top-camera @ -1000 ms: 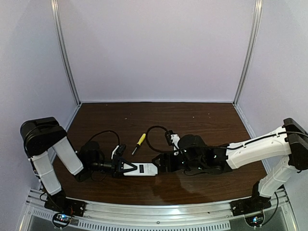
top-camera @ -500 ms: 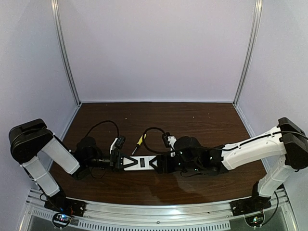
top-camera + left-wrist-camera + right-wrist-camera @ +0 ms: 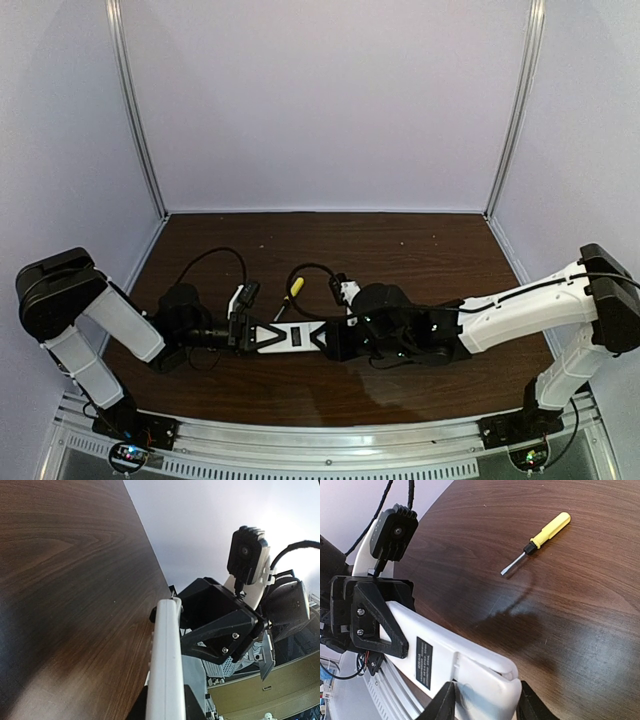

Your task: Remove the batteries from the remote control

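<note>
The remote control (image 3: 295, 339) hangs just above the table between my two arms, white back up, with a dark label (image 3: 424, 662). My left gripper (image 3: 262, 340) is shut on its left end; in the left wrist view the remote (image 3: 167, 665) runs away from those jaws (image 3: 165, 705). My right gripper (image 3: 325, 340) holds the other end. In the right wrist view its fingers (image 3: 442, 705) press both sides of the remote (image 3: 445, 652), over the back cover panel, whose end edge shows a thin gap. The batteries are hidden.
A yellow-handled screwdriver (image 3: 291, 291) lies on the dark wooden table (image 3: 420, 250) just behind the remote, and it appears in the right wrist view (image 3: 538, 542). Black cables loop over both wrists. White walls stand at the back and sides.
The left arm carried the remote a little back. The right gripper moved to the left, came over the remote's right end and narrowed its jaws onto it.
</note>
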Robot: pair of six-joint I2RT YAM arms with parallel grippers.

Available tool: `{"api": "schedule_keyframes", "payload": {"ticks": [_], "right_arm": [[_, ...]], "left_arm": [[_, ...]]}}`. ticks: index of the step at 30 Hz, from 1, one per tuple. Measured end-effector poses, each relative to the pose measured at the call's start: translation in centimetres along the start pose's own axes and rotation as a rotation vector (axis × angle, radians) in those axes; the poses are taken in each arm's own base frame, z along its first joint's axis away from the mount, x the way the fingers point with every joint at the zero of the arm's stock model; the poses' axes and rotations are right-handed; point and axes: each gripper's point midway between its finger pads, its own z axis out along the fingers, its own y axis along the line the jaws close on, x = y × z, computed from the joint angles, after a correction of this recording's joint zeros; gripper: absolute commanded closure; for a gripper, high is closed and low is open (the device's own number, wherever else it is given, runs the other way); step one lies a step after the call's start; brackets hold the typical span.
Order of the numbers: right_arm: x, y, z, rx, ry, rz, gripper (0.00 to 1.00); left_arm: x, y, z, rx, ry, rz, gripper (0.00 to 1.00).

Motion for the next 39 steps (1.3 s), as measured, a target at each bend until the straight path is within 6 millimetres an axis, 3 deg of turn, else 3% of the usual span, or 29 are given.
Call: {"api": "schedule_keyframes", "payload": {"ticks": [9,18,29,39], "right_arm": [[-0.3,-0.5,-0.2,0.052,-0.018,-0.001,0.79],[-0.5,-0.5,-0.3,0.062,-0.026,0.004,0.83],[-1.1,0.1,-1.1,0.055,-0.045,0.004,0.97],[-1.2,-0.1,-1.2,0.063,-0.047,0.001,0.98]], "left_arm": [[-0.1,0.0,0.0,-0.001,-0.005,0.03,1.0],[-0.2,-0.3,0.0,-0.005,-0.009,0.057,1.0],[-0.4,-1.1,-0.1,0.003,-0.018,0.107,1.0],[-0.6,-1.1,0.0,-0.016,-0.022,0.137,1.0]]}}
